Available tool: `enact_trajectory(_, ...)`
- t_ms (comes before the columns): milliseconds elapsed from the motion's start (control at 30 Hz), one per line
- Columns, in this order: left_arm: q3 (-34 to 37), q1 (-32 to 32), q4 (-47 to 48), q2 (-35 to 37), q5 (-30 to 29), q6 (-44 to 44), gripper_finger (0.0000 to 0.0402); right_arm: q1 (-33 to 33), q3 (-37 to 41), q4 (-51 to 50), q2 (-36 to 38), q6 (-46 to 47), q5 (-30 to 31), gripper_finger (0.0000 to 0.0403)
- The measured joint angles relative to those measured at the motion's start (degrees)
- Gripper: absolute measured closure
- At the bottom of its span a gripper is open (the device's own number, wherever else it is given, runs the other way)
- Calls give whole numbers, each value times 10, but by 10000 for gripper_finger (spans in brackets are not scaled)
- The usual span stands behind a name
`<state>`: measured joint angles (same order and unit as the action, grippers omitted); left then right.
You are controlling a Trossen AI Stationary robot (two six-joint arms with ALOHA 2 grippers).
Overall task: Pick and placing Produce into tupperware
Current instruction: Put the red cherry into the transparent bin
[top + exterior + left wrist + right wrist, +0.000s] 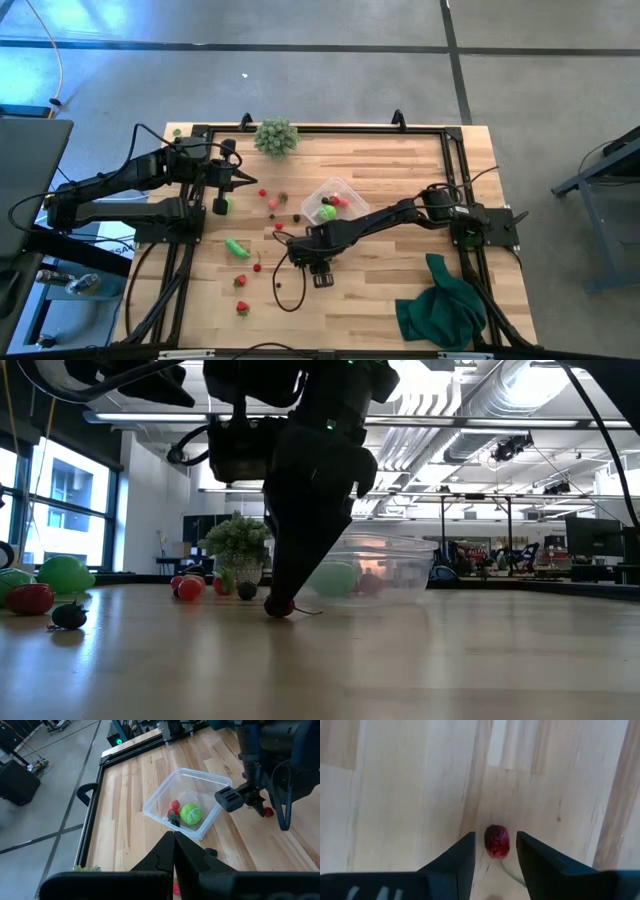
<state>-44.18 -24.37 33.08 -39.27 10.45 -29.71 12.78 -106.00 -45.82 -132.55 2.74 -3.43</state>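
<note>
My right gripper [496, 851] points down at the table's middle, near the tupperware's near left side. It is open, with one finger on either side of a small red berry [497, 841] of the produce that lies on the wood [283, 607]. A narrow gap shows on both sides. The clear tupperware [335, 199] stands on the table and holds a green round piece [190, 813] and red pieces [174, 805]. More produce lies scattered to its left: red berries [263, 192], a green oblong piece [237, 248]. My left gripper [173, 840] is shut and waits in the air at the far left [246, 180].
A pale green bushy clump [276, 136] stands at the far edge. A dark green cloth [440, 306] lies bunched at the near right corner. A black frame rail [330, 129] runs round the tabletop. A thin dark cable [291, 297] loops in the air near my right gripper.
</note>
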Motion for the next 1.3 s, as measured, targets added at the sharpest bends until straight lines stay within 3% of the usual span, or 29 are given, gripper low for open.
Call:
enact_trajectory(433,0,0,0,0,0,0,401,0,0,-18,0,2,15,273)
enact_trajectory(800,0,0,0,0,0,0,401,0,0,0,0,2,-1,327)
enact_trajectory(1300,0,0,0,0,0,0,401,0,0,5,0,24,-1,359)
